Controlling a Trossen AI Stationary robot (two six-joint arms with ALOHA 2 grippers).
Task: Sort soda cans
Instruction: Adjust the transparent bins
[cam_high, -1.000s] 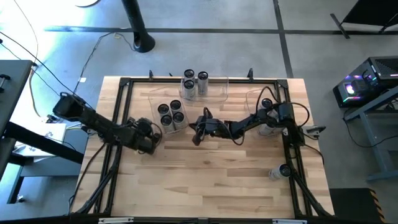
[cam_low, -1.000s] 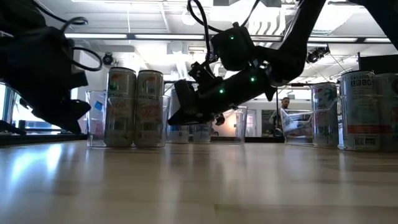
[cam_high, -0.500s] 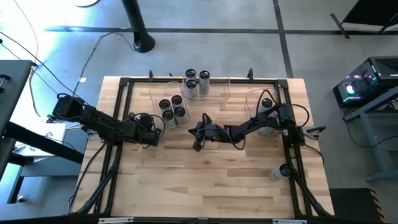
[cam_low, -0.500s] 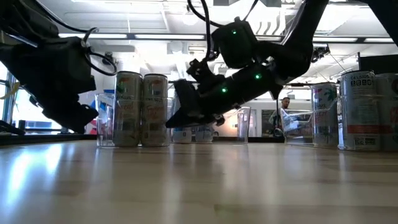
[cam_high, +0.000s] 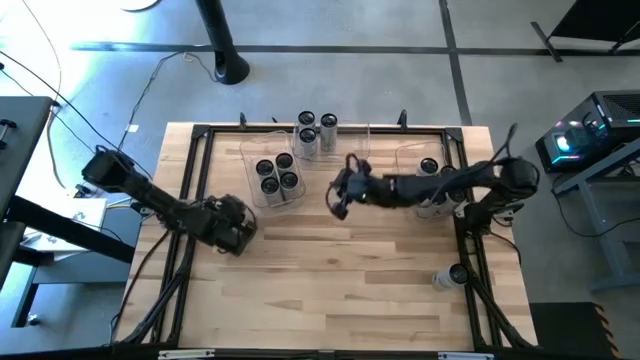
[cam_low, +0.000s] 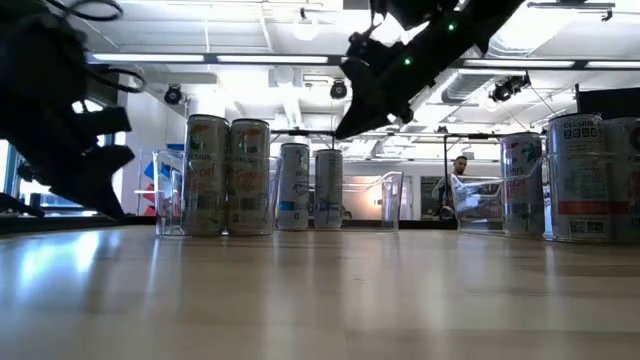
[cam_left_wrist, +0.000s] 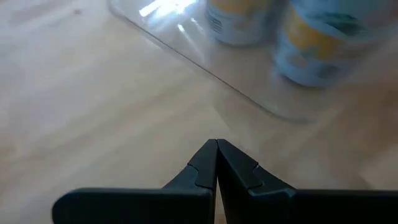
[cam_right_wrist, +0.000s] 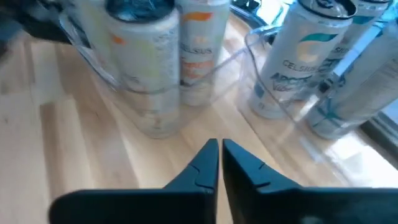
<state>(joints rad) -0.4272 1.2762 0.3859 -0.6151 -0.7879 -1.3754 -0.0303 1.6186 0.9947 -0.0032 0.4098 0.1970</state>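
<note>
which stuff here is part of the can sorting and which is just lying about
Job:
- soda cans in the clear bins
- lone can near the table's right edge

Lying about:
- computer on a side stand
- black pole base
- floor cables

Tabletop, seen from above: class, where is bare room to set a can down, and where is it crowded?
Free: the wooden table's near half, below both arms, up to the lone can at its right edge. Crowded: the far edge, with the clear bins and soda cans.

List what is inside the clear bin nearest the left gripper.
The clear bin holds four soda cans standing upright in a tight cluster, dark tops up. The bin floor beneath them is covered by the cans. The left gripper rests outside it.
</note>
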